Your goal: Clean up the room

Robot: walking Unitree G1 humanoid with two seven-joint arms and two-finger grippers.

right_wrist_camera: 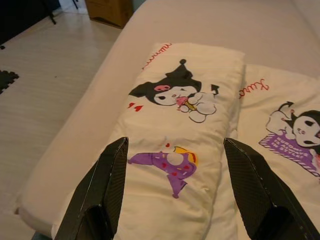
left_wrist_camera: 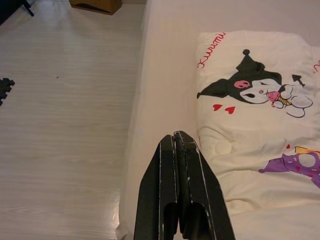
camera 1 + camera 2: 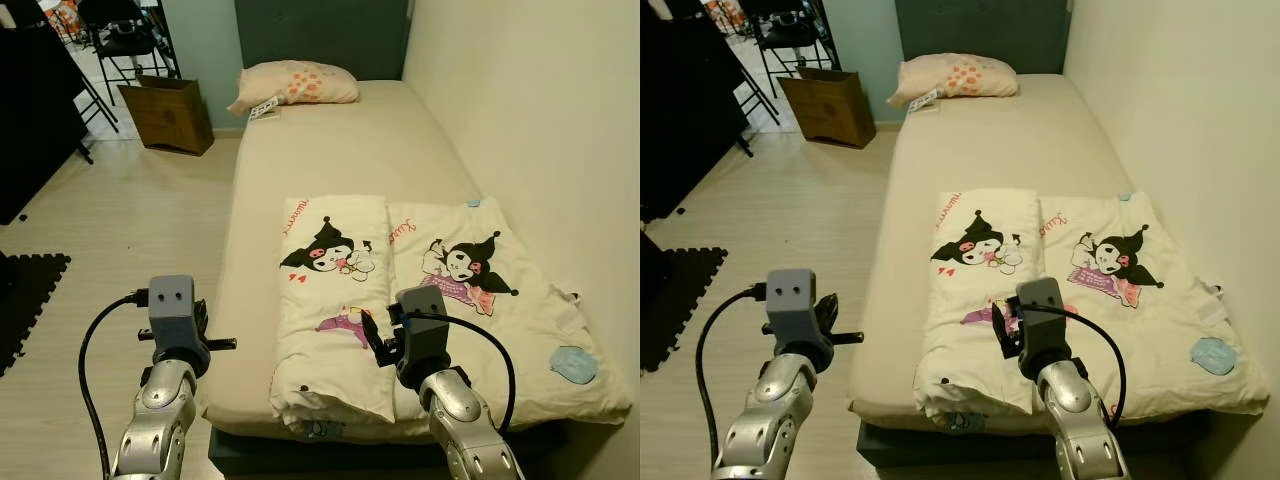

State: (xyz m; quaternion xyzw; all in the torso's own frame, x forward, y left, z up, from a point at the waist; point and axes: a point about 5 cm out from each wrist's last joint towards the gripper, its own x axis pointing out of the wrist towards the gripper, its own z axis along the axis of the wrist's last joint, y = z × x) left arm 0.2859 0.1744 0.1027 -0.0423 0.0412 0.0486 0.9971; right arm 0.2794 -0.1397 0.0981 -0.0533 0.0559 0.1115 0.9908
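Far left: black foam mat [image 3: 25,295] on pale wood floor [image 3: 130,220], dark furniture along the left edge. Cardboard box [image 3: 170,113] stands on the floor near the bed's head corner, w/ a black chair [image 3: 125,40] behind it.

Left gripper [image 2: 180,145] hovers over the bed's left edge, near the foot end; fingers [image 2: 170,190] pressed flat together, clenched on nothing. It sits just beside the folded quilt, not touching.

Bed [image 3: 330,150] w/ beige sheet runs along the right wall, dark headboard [image 3: 320,35] at the far end. Pink-spotted pillow [image 3: 295,83] lies at the head, a small paper-like item just beside its left corner – too small to tell what.

Quilt [image 3: 400,300], cream w/ cartoon character prints, lies on the foot half of the bed, left part folded over into a thick strip, right part spread flat toward the wall.

Right gripper [image 1: 175,170] above the folded strip, fingers [image 1: 107,175] spread wide, released, strip between them underneath.
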